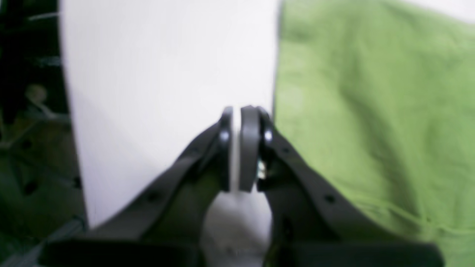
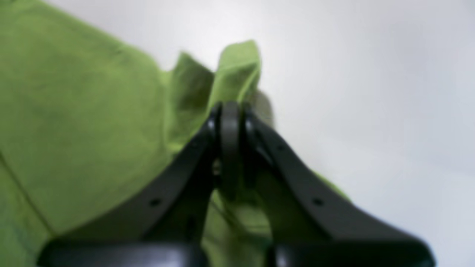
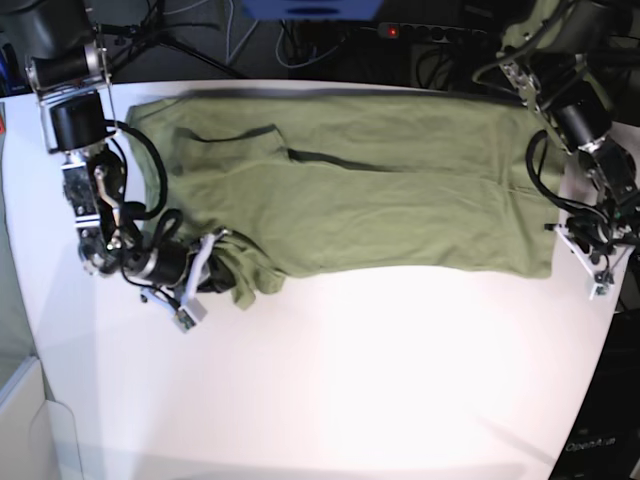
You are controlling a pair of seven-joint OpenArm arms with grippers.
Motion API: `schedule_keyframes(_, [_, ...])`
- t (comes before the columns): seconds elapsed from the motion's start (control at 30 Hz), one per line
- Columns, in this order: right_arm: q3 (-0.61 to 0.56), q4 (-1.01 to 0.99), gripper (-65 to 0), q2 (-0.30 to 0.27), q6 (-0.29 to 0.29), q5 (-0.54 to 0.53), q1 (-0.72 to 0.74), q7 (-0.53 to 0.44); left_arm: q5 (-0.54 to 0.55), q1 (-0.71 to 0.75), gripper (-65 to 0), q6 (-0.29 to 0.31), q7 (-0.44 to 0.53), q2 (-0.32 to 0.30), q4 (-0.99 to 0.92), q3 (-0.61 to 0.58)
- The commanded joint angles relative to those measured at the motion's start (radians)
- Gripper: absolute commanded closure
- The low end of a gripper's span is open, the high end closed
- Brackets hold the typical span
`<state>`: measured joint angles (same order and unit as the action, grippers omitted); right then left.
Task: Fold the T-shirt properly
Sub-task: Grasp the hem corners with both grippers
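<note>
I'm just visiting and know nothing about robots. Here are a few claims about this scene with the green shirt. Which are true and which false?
1. The olive-green cloth T-shirt lies on a white table. True.
2. The right tool pinches a bunch of the shirt. True.
3. The left tool holds the shirt. False: it is shut beside the shirt's edge, over bare table.
4. The shirt hangs in the air. False: it lies spread on the table.

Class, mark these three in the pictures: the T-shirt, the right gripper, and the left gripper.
T-shirt (image 3: 400, 210): base view, middle of the spread cloth.
right gripper (image 2: 231, 111): right wrist view, closed fingertips pinching cloth.
left gripper (image 1: 241, 113): left wrist view, fingertips beside the shirt's edge.
</note>
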<state>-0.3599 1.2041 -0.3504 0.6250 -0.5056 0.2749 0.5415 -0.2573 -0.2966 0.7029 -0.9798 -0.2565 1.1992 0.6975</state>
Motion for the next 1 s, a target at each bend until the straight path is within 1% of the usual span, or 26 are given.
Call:
schedule_keyframes(0.0, [0.008, 0.029, -0.7, -0.011, 0.003, -0.015, 0.017, -0.027, 0.008, -0.025, -3.6, -0.005, 0.019, -0.019, 0.012, 0.0])
schedule_keyframes(0.4, [0.008, 0.058, -0.7, -0.011, 0.003, -0.015, 0.001, -0.025, 0.011, -0.037, -4.1, -0.005, 0.022, -0.019, 0.023, 0.003])
schedule_keyframes(0.47, [0.008, 0.058, -0.7, -0.011, 0.003, -0.015, 0.001, -0.024, 0.011, -0.051, -9.0, -0.005, 0.037, -0.019, 0.021, 0.003])
schedule_keyframes(0.57, [0.006, 0.058, -0.7, -0.011, 0.003, -0.015, 0.001, -0.022, 0.011, -0.054, -24.3, -0.005, 0.068, -0.017, 0.018, 0.003])
schedule_keyframes(0.67, [0.006, 0.058, -0.7, -0.017, 0.003, -0.015, 0.001, -0.022, 0.011, -0.056, -41.3, -0.005, 0.098, 0.009, 0.023, 0.027])
schedule_keyframes(0.7, [0.008, 0.058, -0.7, -0.022, 0.003, -0.015, 0.001, -0.022, 0.011, -0.056, -45.7, -0.005, 0.112, 0.015, 0.021, 0.041])
schedule_keyframes(0.73, [0.008, 0.058, -0.7, -0.022, 0.003, -0.015, 0.001, -0.022, 0.011, -0.056, -47.4, -0.005, 0.126, 0.018, 0.017, 0.049])
schedule_keyframes(0.87, [0.008, 0.059, -0.6, -0.023, 0.003, -0.015, 0.004, -0.021, 0.01, -0.056, -46.2, -0.005, 0.175, 0.042, -0.012, 0.052])
schedule_keyframes(0.97, [0.008, 0.059, -0.6, -0.028, 0.003, -0.015, 0.005, -0.019, 0.01, -0.056, -46.4, -0.005, 0.209, 0.042, -0.065, 0.055])
